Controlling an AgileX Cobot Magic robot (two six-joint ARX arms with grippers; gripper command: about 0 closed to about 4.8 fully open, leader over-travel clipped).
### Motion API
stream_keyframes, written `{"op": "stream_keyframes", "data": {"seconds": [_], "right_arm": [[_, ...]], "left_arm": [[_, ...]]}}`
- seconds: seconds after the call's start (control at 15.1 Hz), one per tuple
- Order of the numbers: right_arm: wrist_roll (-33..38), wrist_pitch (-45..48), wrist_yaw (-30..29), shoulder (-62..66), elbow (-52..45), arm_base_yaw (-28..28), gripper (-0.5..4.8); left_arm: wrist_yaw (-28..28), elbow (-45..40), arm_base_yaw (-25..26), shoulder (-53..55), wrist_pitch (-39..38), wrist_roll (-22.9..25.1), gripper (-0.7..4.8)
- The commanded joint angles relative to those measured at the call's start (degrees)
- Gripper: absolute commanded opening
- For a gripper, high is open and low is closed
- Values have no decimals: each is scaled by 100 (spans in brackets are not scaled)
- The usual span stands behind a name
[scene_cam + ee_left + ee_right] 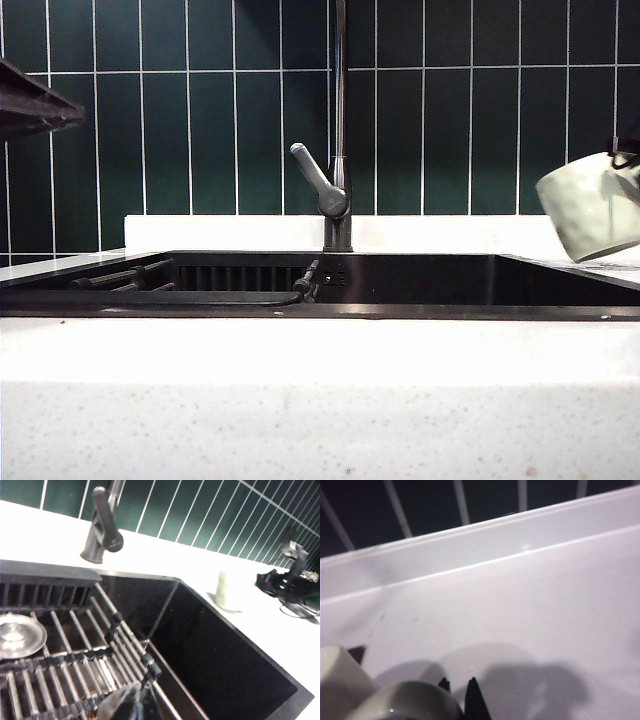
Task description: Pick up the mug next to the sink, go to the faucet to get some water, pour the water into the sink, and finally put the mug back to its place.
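Observation:
The pale dimpled mug [590,205] hangs tilted above the counter at the right of the sink [420,280], away from the faucet [340,120]. My right gripper [457,686] is shut on the mug [405,702]; only its dark tips show past the mug's side. In the left wrist view the mug [230,591] stands out pale beside the sink's [225,660] far edge, with the right arm [290,582] behind it. My left gripper [132,700] is shut and empty, over the rack inside the sink. The faucet [102,525] stands on the back counter. No water shows.
A barred rack [60,650] fills one side of the sink, with a round metal drain cover [17,635] on top of it. The faucet's grey lever [312,172] slants up to the left. White counter [320,400] runs along the front; green tiles [200,120] form the back wall.

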Motion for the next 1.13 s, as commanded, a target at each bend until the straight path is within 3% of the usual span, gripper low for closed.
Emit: {"op": "stream_keyframes", "data": {"seconds": [0.07, 0.4, 0.46, 0.53, 0.93, 1.13], "right_arm": [[675, 737, 407, -83, -317, -87, -1], [671, -4, -35, -90, -444, -149, 94], [671, -361, -289, -118, -444, -146, 144], [671, -562, -319, -166, -444, -144, 160], [249, -2138, -323, -1357, -444, -140, 162], [-81, -3416, -315, -2544, -459, -4, 105]], "left_arm": [[-15, 15, 2, -2, -35, 74, -6], [50, 15, 0, -2, -118, 177, -6], [52, 15, 0, -2, -122, 175, -6], [72, 15, 0, -2, -122, 175, -5], [306, 17, 2, -2, -94, 131, -5], [293, 70, 2, -4, -61, 133, -6]]}}
